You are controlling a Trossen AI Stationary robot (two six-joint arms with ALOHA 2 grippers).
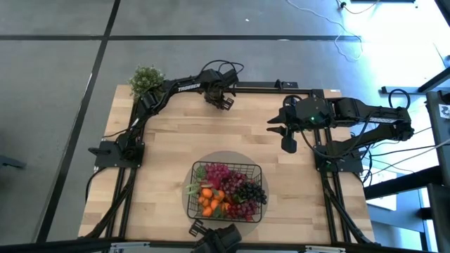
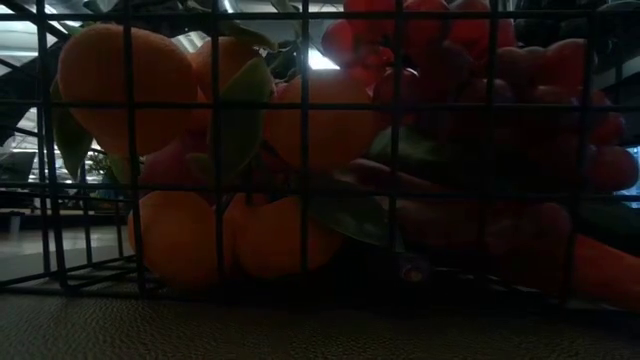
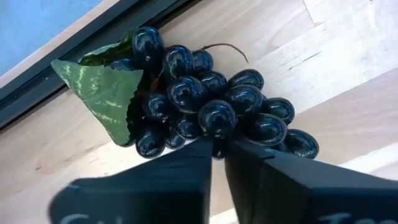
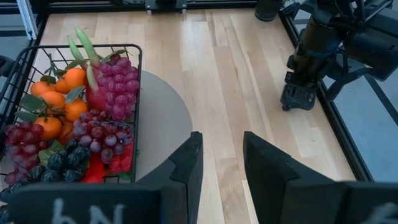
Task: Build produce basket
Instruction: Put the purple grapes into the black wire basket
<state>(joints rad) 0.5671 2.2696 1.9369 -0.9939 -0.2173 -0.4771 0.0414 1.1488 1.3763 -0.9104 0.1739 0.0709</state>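
A black grape bunch is pinched by the nearly closed left pincer at the bench's far edge. The right pincer is held spread, empty, above the bench. The filled basket is seen near the front edge.

Light wooden table, round grey mat under basket, black grapes at far edge

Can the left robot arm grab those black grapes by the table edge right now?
Probably yes. The left gripper is right at the black grape bunch, its fingers nearly closed on it, with nothing in between on the bare table.
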